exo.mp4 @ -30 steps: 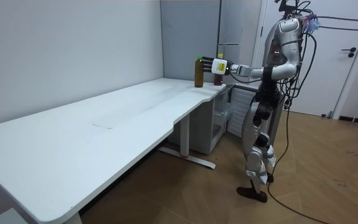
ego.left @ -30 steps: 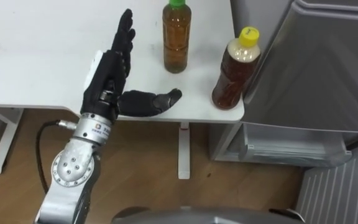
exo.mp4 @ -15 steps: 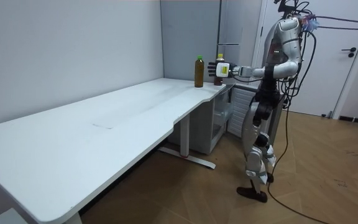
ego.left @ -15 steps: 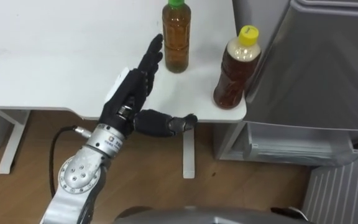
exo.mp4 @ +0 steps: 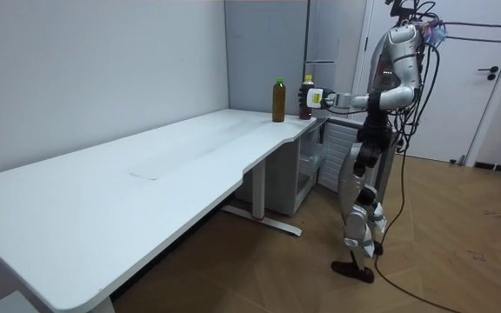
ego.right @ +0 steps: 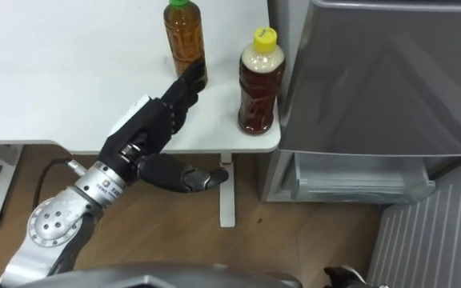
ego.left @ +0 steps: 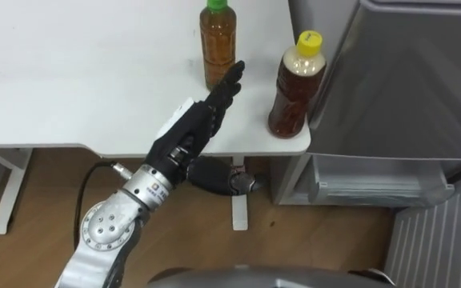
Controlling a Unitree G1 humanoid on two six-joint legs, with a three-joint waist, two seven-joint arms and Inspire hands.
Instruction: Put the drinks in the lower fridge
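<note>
A long white desk [exo.mp4: 146, 174] on white legs [exo.mp4: 255, 198] runs along a plain pale grey wall [exo.mp4: 76, 69], its front edge curving inward near the middle. The desk's far right corner stands just beside a tall grey fridge [ego.left: 406, 72]. The floor [exo.mp4: 459, 261] is brown wood laid in a herringbone pattern. At the room view's right there is a white door [exo.mp4: 494, 96] with a dark handle. The light is even and soft.

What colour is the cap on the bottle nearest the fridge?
Yellow. The cap shows best in the left eye view.
</note>
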